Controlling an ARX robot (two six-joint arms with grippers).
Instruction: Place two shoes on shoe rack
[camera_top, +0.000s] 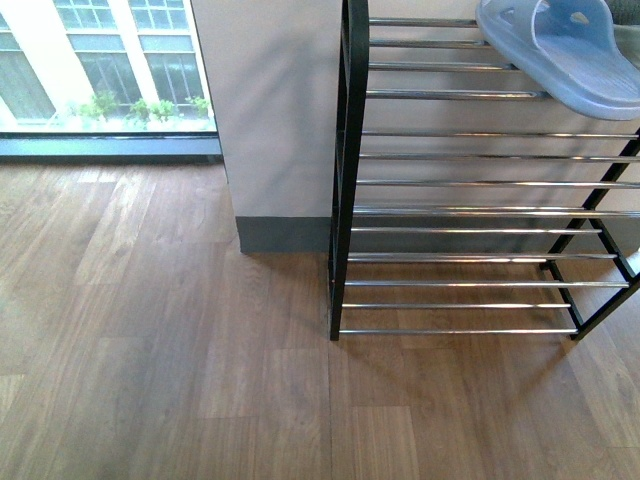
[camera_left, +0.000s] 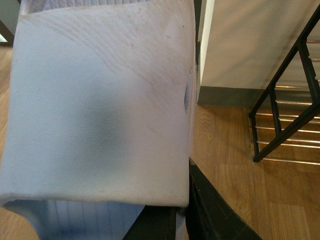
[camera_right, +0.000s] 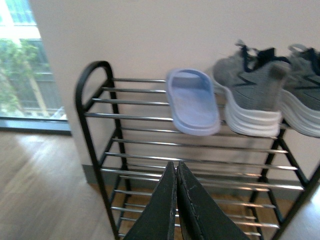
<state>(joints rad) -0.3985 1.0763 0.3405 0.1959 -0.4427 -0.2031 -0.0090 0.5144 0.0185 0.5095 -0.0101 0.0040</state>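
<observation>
The rack (camera_top: 470, 180) stands on the wood floor (camera_top: 160, 350) against a pale wall (camera_top: 270, 110), its black side frame rounded at the top and chrome bars forming the tiers. In the right wrist view one slide (camera_right: 192, 101) lies on the top tier, its heel end overhanging the front bar. Just beside it on the same tier sit the two sneakers (camera_right: 252, 92), grey knit with white soles, heels toward the front, close together. The front view shows that same slide (camera_top: 570, 50) at the top tier's right part, with the lower tiers bare.

The second slide (camera_left: 100, 105) fills most of the left wrist view, its pale strap facing the camera and marked with faint scuffs. The left claw (camera_left: 175, 220) is clamped on this slide at its edge, dark fingers showing beneath it, and holds it above the floor, with the rack's frame near to one side.

The right claw (camera_right: 176, 200) has its black fingers pressed together, holding nothing, and hangs in front of the rack's middle tiers. A window (camera_top: 100, 60) shows beyond the wall's edge
</observation>
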